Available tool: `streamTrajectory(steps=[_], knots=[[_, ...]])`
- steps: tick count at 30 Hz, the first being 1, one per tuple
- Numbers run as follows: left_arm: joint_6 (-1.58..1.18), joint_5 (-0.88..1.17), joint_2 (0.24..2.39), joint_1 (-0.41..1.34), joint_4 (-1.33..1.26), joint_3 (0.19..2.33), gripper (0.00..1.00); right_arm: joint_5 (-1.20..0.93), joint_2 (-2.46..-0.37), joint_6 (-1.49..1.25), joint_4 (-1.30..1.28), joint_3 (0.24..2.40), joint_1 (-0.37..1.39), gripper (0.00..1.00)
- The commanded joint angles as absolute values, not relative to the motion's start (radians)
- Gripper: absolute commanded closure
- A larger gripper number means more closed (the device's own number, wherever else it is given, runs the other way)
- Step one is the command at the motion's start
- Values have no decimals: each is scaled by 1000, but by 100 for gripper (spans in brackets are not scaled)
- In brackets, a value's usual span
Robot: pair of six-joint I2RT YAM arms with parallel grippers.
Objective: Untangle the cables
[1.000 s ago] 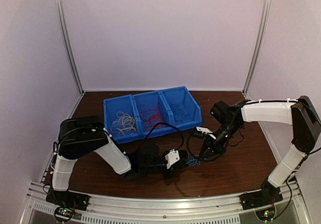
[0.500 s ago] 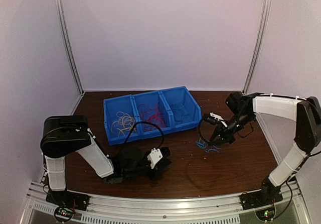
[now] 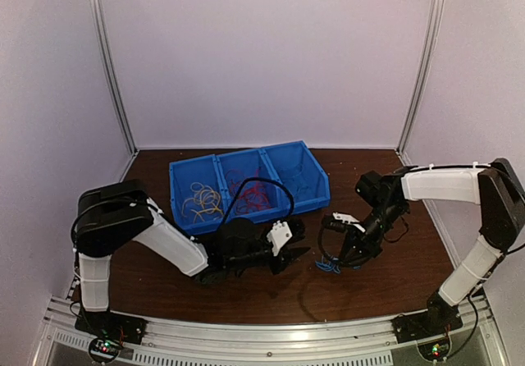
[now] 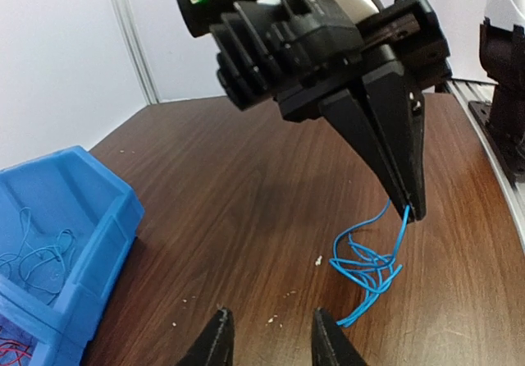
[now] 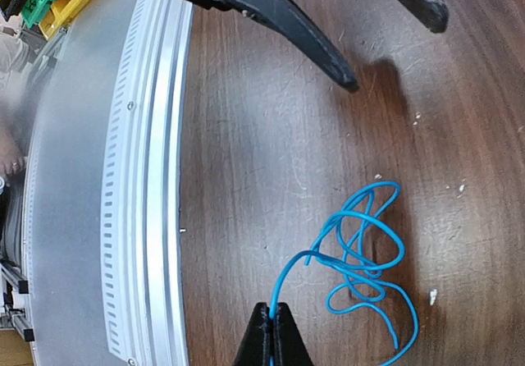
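A tangle of blue cables (image 3: pixel 326 264) (image 4: pixel 368 264) (image 5: pixel 361 253) hangs over the brown table, right of centre. My right gripper (image 3: pixel 334 254) (image 4: pixel 413 211) (image 5: pixel 271 313) is shut on one strand of it, which rises from the tangle into the pinched tips. My left gripper (image 3: pixel 300 252) (image 4: pixel 270 317) (image 5: pixel 395 52) stands open just left of the tangle, low over the table, with nothing between its fingers. Its right fingertip is close to a loose cable end. More yellow cables (image 3: pixel 202 201), red cables (image 3: pixel 248 190) and blue cables (image 3: pixel 292 185) (image 4: pixel 34 248) lie in a blue bin.
The blue three-compartment bin (image 3: pixel 316 187) (image 4: pixel 98 210) sits behind the grippers at the table's middle. A metal rail (image 3: pixel 262 333) (image 5: pixel 139 185) runs along the near edge. Pale walls close in the back and sides.
My left gripper has swung right toward the blue tangle and opened. My right gripper has come back left and nearer with the blue strand still pinched.
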State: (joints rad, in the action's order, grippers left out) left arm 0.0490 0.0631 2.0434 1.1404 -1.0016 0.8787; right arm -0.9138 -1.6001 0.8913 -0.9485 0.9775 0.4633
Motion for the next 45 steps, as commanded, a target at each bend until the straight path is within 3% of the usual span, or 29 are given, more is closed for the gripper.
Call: streamTrajectory(steps=[1, 8, 15, 26, 45], knots=[[129, 226, 2110, 1122, -911, 945, 66, -880, -1630, 922, -936, 950, 474, 100], [214, 355, 2231, 1120, -766, 1079, 65, -878, -1678, 937, -945, 953, 481, 100], [253, 303, 2281, 1119, -760, 1128, 67, -884, -1695, 939, -952, 954, 485, 100], [267, 280, 2161, 1095, -836, 979, 65, -876, -1678, 945, -977, 946, 495, 100], [405, 343, 2267, 1099, -795, 1123, 69, -883, -1673, 922, -967, 948, 523, 100]])
